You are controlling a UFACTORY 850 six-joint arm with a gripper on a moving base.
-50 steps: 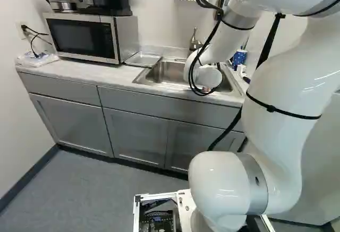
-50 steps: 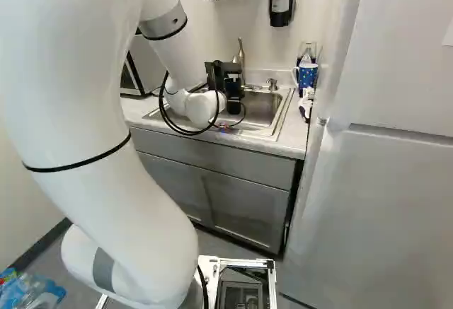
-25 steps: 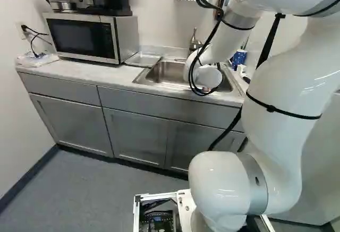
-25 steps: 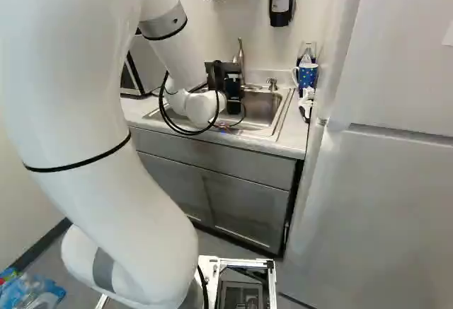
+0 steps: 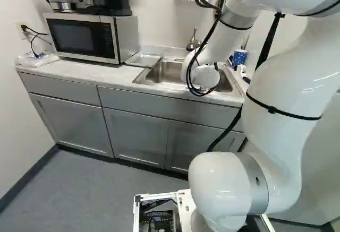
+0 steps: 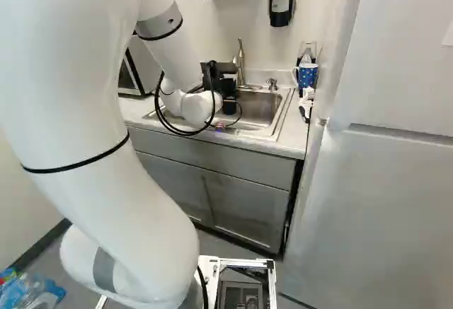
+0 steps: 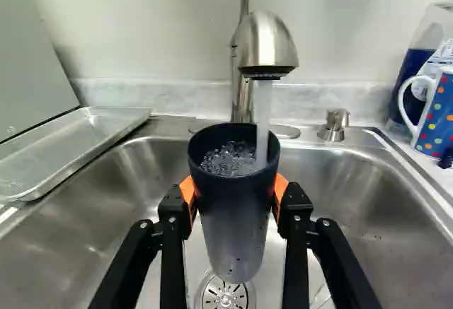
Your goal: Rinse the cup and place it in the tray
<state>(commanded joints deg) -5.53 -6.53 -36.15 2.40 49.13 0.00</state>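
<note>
While water [image 7: 262, 104] runs from the faucet [image 7: 267, 44], the fingers [image 7: 171, 213] grip the dark cup [image 7: 233, 228] from two sides, orange pads against its wall. Cup held over the sink [image 7: 368, 210], mouth up under the stream; water inside is churning and bubbly. Drain [image 7: 225, 296] visible beyond the cup's base. Tray [image 7: 71, 150] lies on the counter [image 5: 64, 71], just left of the sink, apart from the cup; microwave [image 5: 82, 37] farther left. Right of the sink: blue spotted mug [image 7: 435, 121]. Soap pump [image 7: 334, 125] at the far rim, right of the faucet.
</note>
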